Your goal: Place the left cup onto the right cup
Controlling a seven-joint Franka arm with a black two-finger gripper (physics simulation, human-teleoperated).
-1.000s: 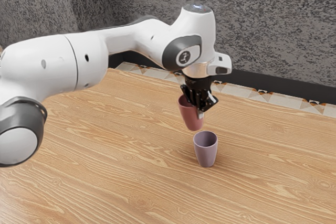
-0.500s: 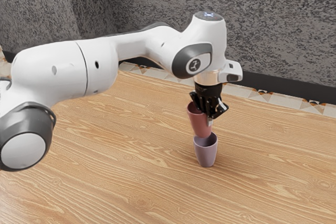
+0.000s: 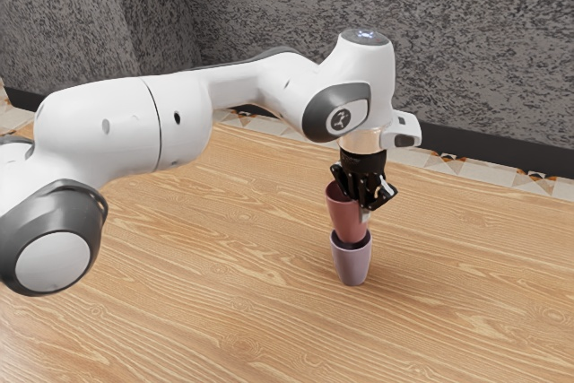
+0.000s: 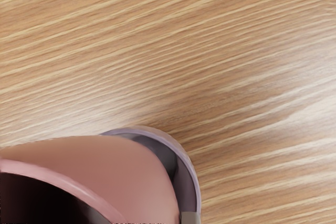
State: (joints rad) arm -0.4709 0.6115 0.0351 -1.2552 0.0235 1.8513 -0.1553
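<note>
A pink cup (image 3: 346,216) hangs in my gripper (image 3: 362,201), whose black fingers are shut on its rim. The cup's base dips into the mouth of a purple cup (image 3: 352,262) that stands upright on the wooden table (image 3: 179,248). The pink cup leans slightly. In the wrist view the pink cup (image 4: 89,177) fills the area just under my hand, and the purple cup's rim (image 4: 185,171) curves around it.
A grey speckled wall (image 3: 466,33) rises behind the table, with a patterned floor strip (image 3: 466,166) at its foot. My white arm (image 3: 179,132) stretches in from the exterior view's left over the table.
My hand has carried the pink cup toward the exterior view's right and downward. It was above and beside the purple cup; now its base sits inside that cup's mouth.
</note>
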